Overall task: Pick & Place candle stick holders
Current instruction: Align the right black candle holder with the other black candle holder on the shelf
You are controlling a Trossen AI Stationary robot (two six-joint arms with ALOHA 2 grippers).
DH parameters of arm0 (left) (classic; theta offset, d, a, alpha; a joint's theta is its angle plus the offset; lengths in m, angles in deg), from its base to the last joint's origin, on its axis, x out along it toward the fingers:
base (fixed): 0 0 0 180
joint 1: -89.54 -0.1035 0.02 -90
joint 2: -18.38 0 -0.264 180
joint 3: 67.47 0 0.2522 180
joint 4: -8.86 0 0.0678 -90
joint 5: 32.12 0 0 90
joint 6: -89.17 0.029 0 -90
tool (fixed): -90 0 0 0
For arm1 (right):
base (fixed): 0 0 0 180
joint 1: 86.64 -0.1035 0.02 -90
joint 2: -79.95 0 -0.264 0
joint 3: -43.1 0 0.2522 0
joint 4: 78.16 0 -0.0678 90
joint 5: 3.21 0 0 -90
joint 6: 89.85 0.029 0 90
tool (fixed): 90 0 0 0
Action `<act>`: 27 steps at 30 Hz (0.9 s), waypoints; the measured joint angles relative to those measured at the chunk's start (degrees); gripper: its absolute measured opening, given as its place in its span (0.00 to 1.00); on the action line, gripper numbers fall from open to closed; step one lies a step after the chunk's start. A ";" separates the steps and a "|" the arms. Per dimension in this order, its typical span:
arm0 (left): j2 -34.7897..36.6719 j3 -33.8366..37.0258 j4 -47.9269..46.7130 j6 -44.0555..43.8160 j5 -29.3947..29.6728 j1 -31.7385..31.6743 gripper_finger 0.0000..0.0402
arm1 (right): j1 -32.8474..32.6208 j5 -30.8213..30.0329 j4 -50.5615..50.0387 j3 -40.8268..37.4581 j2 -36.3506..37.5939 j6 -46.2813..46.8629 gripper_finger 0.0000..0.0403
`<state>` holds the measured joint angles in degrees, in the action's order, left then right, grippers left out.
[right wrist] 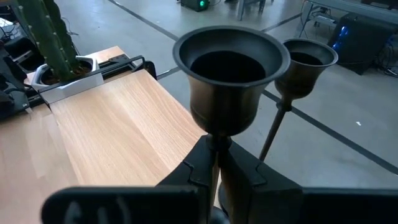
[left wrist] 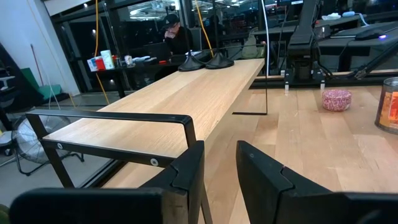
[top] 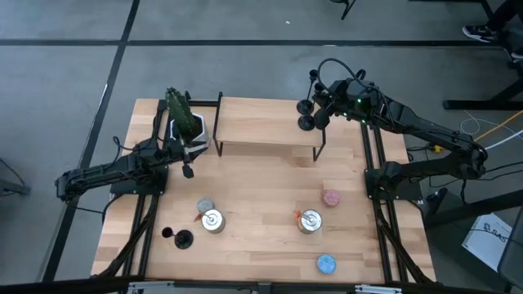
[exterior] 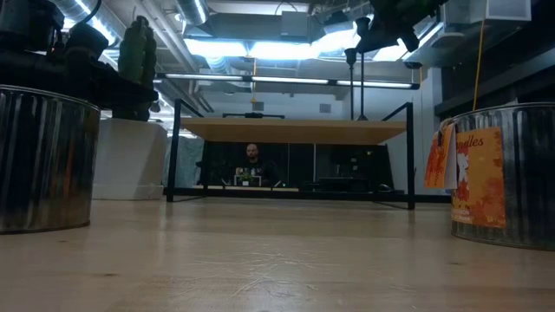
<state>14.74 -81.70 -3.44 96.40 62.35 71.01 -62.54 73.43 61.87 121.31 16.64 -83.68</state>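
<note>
- Right gripper (right wrist: 216, 163) is clenching a holder's (right wrist: 229, 81) stem, hanging over the shelf's (top: 265, 124) right end, at 1 o'clock on the table (top: 261, 200).
- Second holder (right wrist: 300, 65) is standing just beside it, near the shelf's edge.
- Third holder (top: 183, 239) is sitting at 7 o'clock.
- Left gripper (left wrist: 217, 177) is waiting at 10 o'clock, jaws slightly parted on nothing, facing open shelf board.

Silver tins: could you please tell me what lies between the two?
Nothing; the high view shows bare table between the left silver tin and the right silver tin.
</note>
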 joint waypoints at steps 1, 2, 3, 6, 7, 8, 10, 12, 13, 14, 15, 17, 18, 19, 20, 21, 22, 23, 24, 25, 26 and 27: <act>-0.01 0.00 0.00 0.00 0.00 -0.01 0.22 | 0.00 0.01 0.00 0.00 0.00 0.00 0.06; 0.00 -0.01 0.01 0.00 -0.01 0.00 0.22 | 0.00 0.04 0.00 0.00 0.00 0.00 0.06; 0.00 0.00 0.01 0.00 0.00 -0.01 0.22 | 0.00 0.04 -0.02 0.00 0.00 -0.02 0.06; 0.00 0.00 0.01 0.00 -0.01 -0.01 0.22 | 0.00 0.07 -0.03 0.00 0.00 0.00 0.06; 0.00 0.00 0.01 0.00 0.00 0.00 0.22 | 0.00 0.09 -0.04 0.00 0.00 -0.01 0.06; 0.00 0.00 0.01 0.00 0.00 0.00 0.22 | 0.00 0.10 -0.04 0.00 0.00 -0.02 0.06; -0.01 0.00 0.01 0.00 0.00 -0.02 0.22 | 0.00 0.10 -0.07 0.00 0.00 -0.02 0.06; 0.00 0.00 0.01 0.00 -0.02 0.00 0.22 | 0.00 0.10 -0.09 0.00 0.00 -0.02 0.06; 0.00 0.00 0.00 0.00 0.00 0.00 0.22 | 0.00 0.10 -0.09 0.00 0.00 -0.02 0.06; 0.00 0.00 0.01 0.00 0.00 -0.01 0.22 | -0.01 0.10 -0.09 0.00 0.00 -0.02 0.06; 0.00 0.00 0.01 0.00 0.00 0.00 0.22 | -0.01 0.10 -0.09 0.00 0.00 -0.01 0.06; -0.02 0.00 0.00 0.00 0.00 -0.01 0.22 | -0.02 0.10 -0.11 0.00 0.00 -0.02 0.06; 0.00 0.00 0.01 0.00 0.00 -0.01 0.22 | 0.00 0.10 -0.13 0.00 0.00 -0.02 0.06; -0.01 0.00 0.01 0.00 -0.01 -0.01 0.22 | -0.02 0.10 -0.13 0.00 0.00 -0.02 0.06; -0.02 -0.01 -0.01 0.00 0.00 0.00 0.22 | -0.01 0.10 -0.13 0.00 0.00 -0.02 0.06; 0.00 -0.01 0.01 0.00 0.00 0.00 0.22 | -0.02 0.10 -0.13 0.00 0.00 -0.02 0.06; -0.01 0.00 0.01 0.00 0.00 0.00 0.22 | 0.00 0.10 -0.13 0.00 0.00 0.00 0.07; 0.00 0.00 0.00 0.00 0.00 0.00 0.22 | 0.00 0.10 -0.14 0.00 0.00 -0.02 0.08; 0.00 0.00 -0.01 0.00 0.00 -0.02 0.22 | -0.01 0.12 -0.15 0.00 0.00 -0.02 0.08; 0.00 0.00 0.01 0.00 0.00 -0.02 0.22 | -0.01 0.15 -0.19 0.00 0.00 -0.02 0.10; -0.01 0.00 0.01 0.00 0.00 0.00 0.22 | -0.02 0.32 -0.70 -0.02 0.00 -0.01 0.11; -0.02 0.00 0.00 0.00 0.00 -0.01 0.22 | -0.02 0.34 -1.11 -0.14 -0.04 -0.02 0.12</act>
<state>14.72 -81.70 -3.44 96.40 62.35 71.00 -62.56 73.77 60.76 121.17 16.60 -83.70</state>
